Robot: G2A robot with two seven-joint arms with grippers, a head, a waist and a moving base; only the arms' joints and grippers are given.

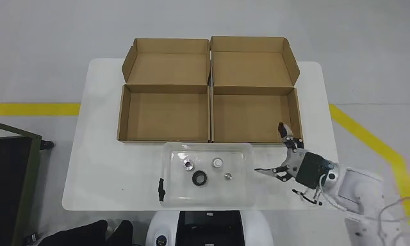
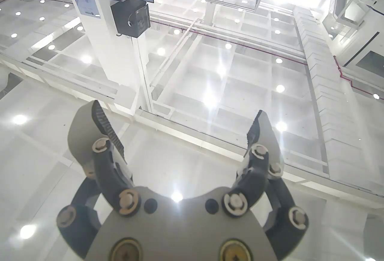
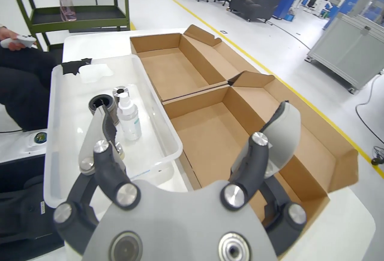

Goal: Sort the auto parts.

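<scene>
Two grippers are here, and we begin with the left gripper (image 2: 177,108): its fingers are spread wide, they hold nothing, and it points up at the ceiling (image 2: 216,64). On the table (image 1: 96,150) the left box (image 1: 164,114) and the right box (image 1: 255,116) sit side by side, touching, and the clear tray (image 1: 165,175) lies just in front of them. In the tray, from left to right, we see a silver sleeve (image 1: 188,163), a black ring (image 1: 200,178), a spray bottle (image 1: 218,162) and a small silver piece (image 1: 227,177). Just past the tray's right end hangs the right gripper (image 3: 192,112), also wide and holding nothing. We think a finger could bump a neighbour, because the parts stand close together. The bottle is tall and thin, so a push could knock it over, and the round parts could roll if tipped. Coming in low from the side, the gripper would hit the tray wall. The sleeve and the ring stand on end with their holes facing up, and the bottle's long side runs straight up, nozzle on top
</scene>
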